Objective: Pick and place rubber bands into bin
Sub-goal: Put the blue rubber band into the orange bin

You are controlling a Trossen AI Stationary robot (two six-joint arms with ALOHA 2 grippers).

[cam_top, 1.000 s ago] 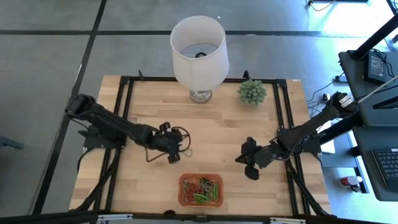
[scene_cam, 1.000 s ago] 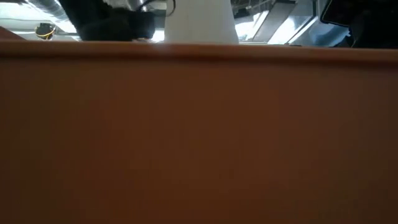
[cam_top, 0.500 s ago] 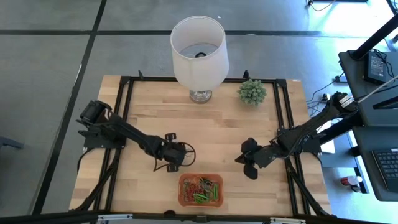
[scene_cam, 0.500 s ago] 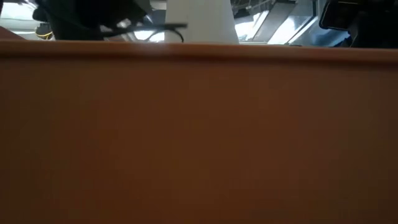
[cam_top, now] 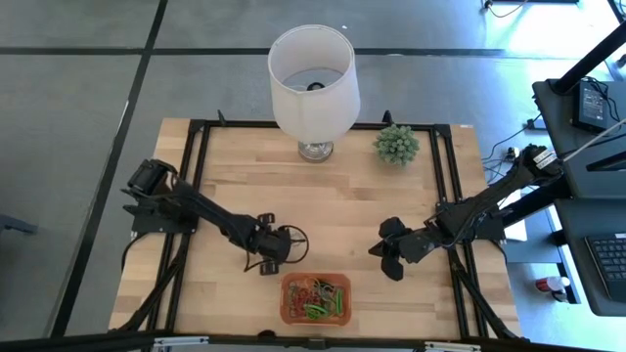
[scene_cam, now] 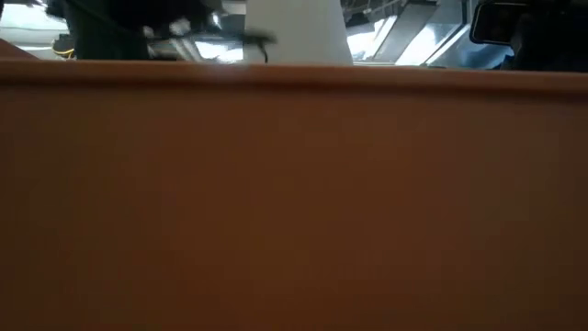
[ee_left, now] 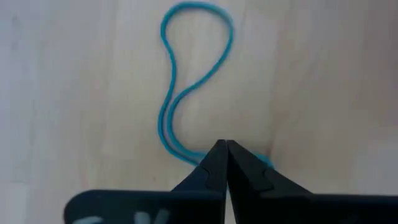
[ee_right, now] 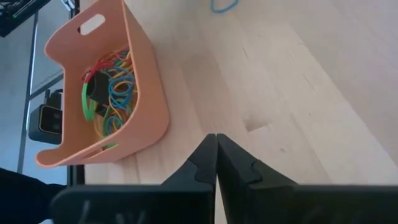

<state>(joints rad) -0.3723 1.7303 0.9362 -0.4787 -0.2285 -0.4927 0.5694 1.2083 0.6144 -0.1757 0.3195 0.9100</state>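
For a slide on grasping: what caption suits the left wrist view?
Left gripper, jaws shut, above a blue rubber band lying on the wooden table.

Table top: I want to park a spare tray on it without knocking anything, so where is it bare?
Bare wood lies between the lamp at the back and the two claws, and left of the lamp. It is crowded at the front middle: the left claw, shut above a blue rubber band, sits beside the bin; the right claw hangs nearby.

Right claw [ee_right: 216, 155] closed above table [ee_right: 292, 81]; bin [ee_right: 146, 81] holds rubber bands [ee_right: 115, 93].
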